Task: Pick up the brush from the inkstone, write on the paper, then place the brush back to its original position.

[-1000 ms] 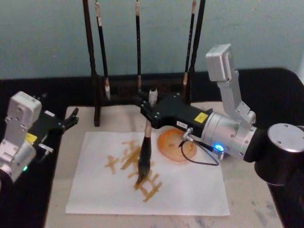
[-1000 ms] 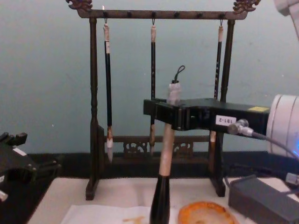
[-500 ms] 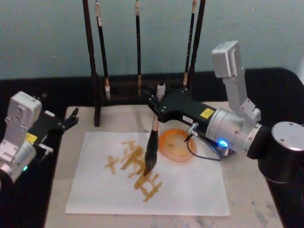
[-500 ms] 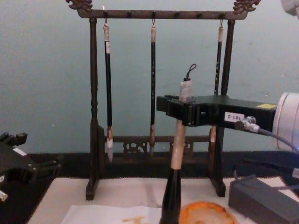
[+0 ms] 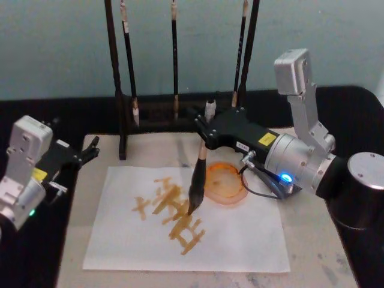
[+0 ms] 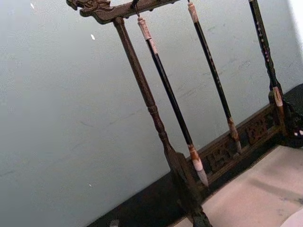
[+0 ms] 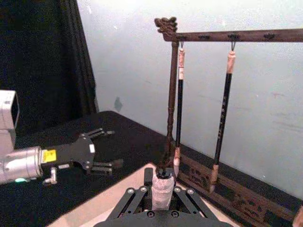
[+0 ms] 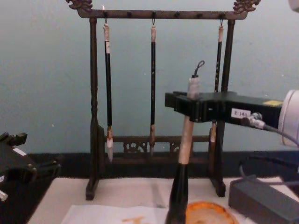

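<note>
My right gripper [image 5: 207, 133] is shut on the pale upper handle of the brush [image 5: 198, 177], which hangs nearly upright, leaning a little. Its dark bristles point down over the paper [image 5: 240, 240], just left of the round orange inkstone [image 5: 224, 186]; whether the tip touches the sheet I cannot tell. Orange strokes [image 5: 174, 213] cover the paper's middle. In the chest view the brush [image 8: 185, 140] runs down from the right gripper [image 8: 192, 106] beside the inkstone [image 8: 210, 213]. The right wrist view shows the brush top [image 7: 162, 188]. My left gripper [image 5: 90, 149] stands open off the mat's left edge.
A dark wooden rack [image 5: 116, 90] with three thin hanging brushes [image 8: 153, 74] stands behind the paper. A grey rectangular block [image 8: 261, 200] lies at the right. The beige felt mat [image 5: 312, 252] lies under the paper, on a black tabletop [image 5: 354, 114].
My right gripper has carried the brush to the right and farther back, off the written strokes toward the inkstone's left edge. The left arm has stayed still.
</note>
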Robot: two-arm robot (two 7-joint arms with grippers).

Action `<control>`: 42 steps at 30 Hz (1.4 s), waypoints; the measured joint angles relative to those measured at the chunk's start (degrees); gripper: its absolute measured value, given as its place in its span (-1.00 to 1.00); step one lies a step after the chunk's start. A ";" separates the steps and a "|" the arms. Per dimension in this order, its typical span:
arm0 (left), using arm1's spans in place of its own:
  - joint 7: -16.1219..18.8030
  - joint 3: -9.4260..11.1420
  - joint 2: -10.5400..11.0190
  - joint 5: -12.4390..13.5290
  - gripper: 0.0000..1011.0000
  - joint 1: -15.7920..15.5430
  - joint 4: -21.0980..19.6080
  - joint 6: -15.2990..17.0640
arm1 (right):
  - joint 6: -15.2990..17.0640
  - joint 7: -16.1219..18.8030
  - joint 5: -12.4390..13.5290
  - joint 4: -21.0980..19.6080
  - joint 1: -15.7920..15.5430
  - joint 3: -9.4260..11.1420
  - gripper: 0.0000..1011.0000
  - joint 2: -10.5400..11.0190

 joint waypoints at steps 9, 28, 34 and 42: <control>0.00 0.00 0.00 0.00 1.00 0.00 0.00 0.00 | 0.33 3.41 0.57 -2.51 -0.71 -0.23 -0.71 -1.17; 0.00 0.00 0.00 0.00 1.00 0.00 0.00 0.00 | 2.29 4.56 1.57 0.74 0.67 -1.89 -0.71 -2.73; 0.00 0.00 0.00 0.00 1.00 0.00 0.00 0.00 | 2.38 3.84 1.92 1.74 0.91 -1.24 -0.71 -3.03; 0.00 0.00 0.00 0.00 1.00 0.00 0.00 0.00 | 1.70 2.83 1.56 2.38 0.98 -0.59 -0.71 -3.07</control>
